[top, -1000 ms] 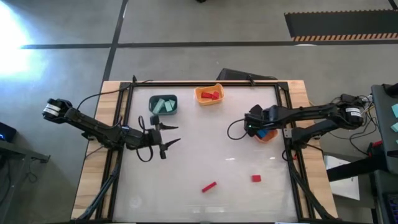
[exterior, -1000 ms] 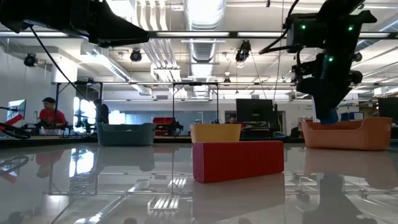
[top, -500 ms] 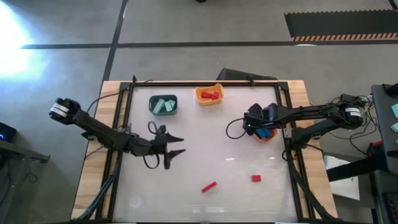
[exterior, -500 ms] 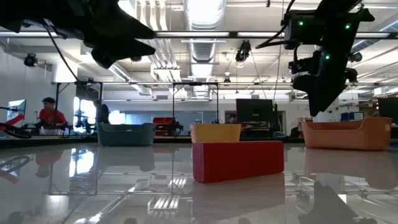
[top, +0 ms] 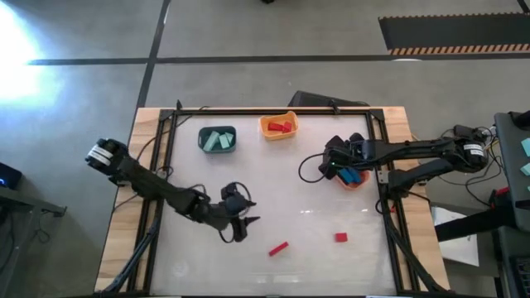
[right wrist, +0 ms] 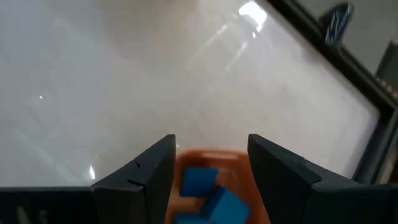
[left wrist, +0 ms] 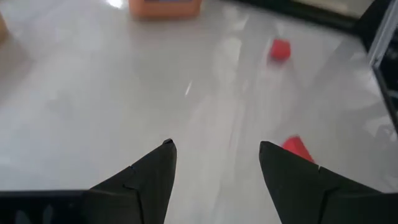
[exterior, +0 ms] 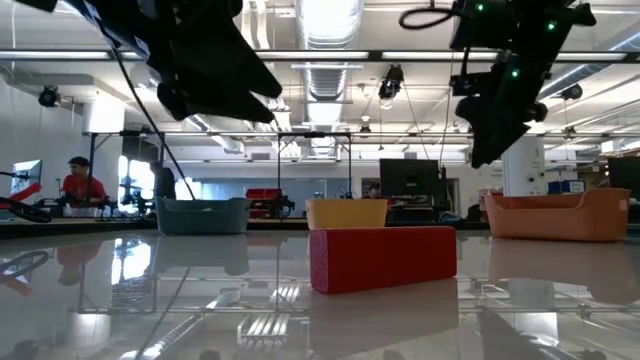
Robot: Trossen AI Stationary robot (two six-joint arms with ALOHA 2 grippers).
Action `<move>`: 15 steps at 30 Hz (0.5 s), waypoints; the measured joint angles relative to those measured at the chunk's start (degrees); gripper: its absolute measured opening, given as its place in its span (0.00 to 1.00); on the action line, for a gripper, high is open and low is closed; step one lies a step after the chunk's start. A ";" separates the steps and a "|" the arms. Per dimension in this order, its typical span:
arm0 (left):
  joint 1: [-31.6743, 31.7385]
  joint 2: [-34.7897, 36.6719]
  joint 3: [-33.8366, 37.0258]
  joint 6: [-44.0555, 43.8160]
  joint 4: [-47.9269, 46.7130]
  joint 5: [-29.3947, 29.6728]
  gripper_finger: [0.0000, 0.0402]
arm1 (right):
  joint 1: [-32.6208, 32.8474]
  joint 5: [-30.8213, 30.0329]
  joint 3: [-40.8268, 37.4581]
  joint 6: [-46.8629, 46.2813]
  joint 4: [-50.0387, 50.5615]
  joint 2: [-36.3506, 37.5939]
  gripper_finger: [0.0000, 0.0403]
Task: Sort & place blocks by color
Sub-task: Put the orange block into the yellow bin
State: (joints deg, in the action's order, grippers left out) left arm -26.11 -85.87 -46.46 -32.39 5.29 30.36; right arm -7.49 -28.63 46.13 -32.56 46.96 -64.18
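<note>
While the right gripper (top: 333, 163) idles spread above the orange bin (top: 356, 180), lower your empty, spread left gripper (top: 245, 223) squarely astride the red bar (top: 278, 247).

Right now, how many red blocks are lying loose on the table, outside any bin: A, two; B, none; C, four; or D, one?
A: the high view shows a red bar and a red cube on the bare table, both outside the bins.

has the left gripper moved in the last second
Yes. In the high view the left gripper has swung away from the teal bin, toward the red bar.
</note>
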 joint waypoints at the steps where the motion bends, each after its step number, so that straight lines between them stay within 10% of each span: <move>1: -0.37 -0.81 -1.43 -1.51 -2.54 -0.17 0.53 | 0.00 -0.03 0.35 0.85 -0.57 0.19 0.48; 15: -5.50 -14.31 -13.68 -4.93 -7.97 -0.71 0.53 | 1.25 -0.01 1.62 10.75 -11.96 1.24 0.48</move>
State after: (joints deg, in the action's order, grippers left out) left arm -31.61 -100.17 -60.14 -37.32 -2.68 29.65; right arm -6.24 -28.64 47.75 -21.81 35.00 -62.94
